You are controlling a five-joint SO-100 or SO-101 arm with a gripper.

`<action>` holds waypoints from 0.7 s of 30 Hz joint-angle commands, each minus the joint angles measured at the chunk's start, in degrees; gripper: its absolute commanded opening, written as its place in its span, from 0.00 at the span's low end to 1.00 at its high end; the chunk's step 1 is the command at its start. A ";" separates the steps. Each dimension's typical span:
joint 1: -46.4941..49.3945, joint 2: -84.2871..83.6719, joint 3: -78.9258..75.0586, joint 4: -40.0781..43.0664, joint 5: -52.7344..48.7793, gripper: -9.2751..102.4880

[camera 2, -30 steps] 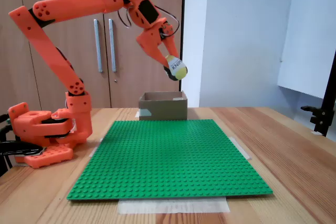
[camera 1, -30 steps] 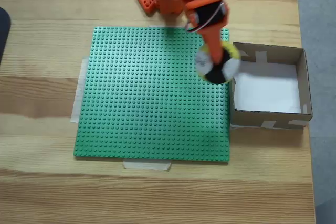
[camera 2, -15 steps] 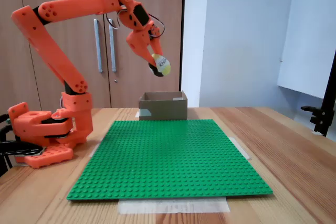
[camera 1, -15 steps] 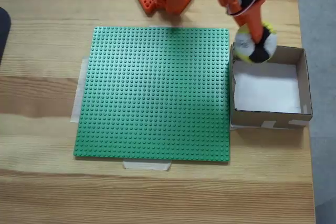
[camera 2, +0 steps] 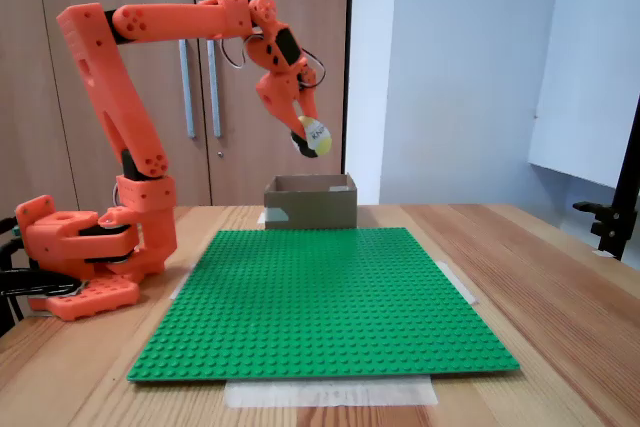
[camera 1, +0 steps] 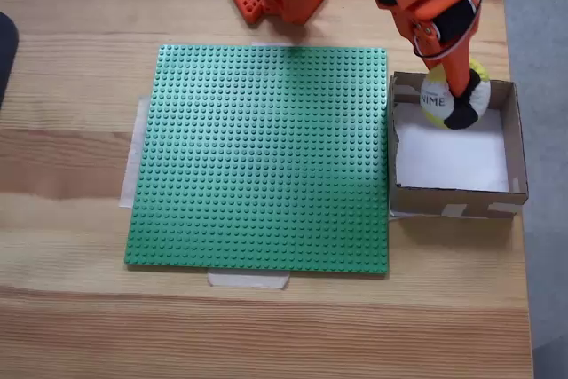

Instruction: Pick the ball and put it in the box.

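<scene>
The ball (camera 1: pixel 453 98), yellow, black and white with black lettering, hangs in the air over the far part of the box (camera 1: pixel 516 144). My orange gripper (camera 1: pixel 461 93) is shut on it. From the side, in the other fixed view, the ball (camera 2: pixel 313 140) and gripper (camera 2: pixel 309 137) sit well above the box (camera 2: pixel 311 204), which stands on the table behind the green plate. The box is brown cardboard with a white bottom and pale tape patches.
A large green studded baseplate (camera 1: pixel 262 157) is taped to the wooden table, left of the box in the top-down fixed view. The arm's orange base (camera 2: pixel 85 257) stands at the table's far edge. A black stand (camera 2: pixel 615 212) rises at the right.
The arm has swung the ball from over the baseplate's edge to above the box, and it now sits a little lower over the box's far part.
</scene>
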 commanded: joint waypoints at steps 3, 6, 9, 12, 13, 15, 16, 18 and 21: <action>-1.41 -3.25 -5.36 -1.41 -0.09 0.08; -1.67 -5.98 -6.33 -1.05 0.00 0.08; -1.85 -8.35 -6.77 -0.97 0.35 0.08; -2.02 -10.37 -7.56 -0.88 0.70 0.08; -2.20 -10.99 -7.73 -0.88 0.70 0.08; -2.55 -12.22 -8.00 -0.70 0.79 0.08; -2.64 -12.83 -8.09 -0.70 0.79 0.08; -2.90 -13.89 -8.09 -0.79 0.70 0.08; -3.08 -14.94 -8.00 -0.97 0.79 0.08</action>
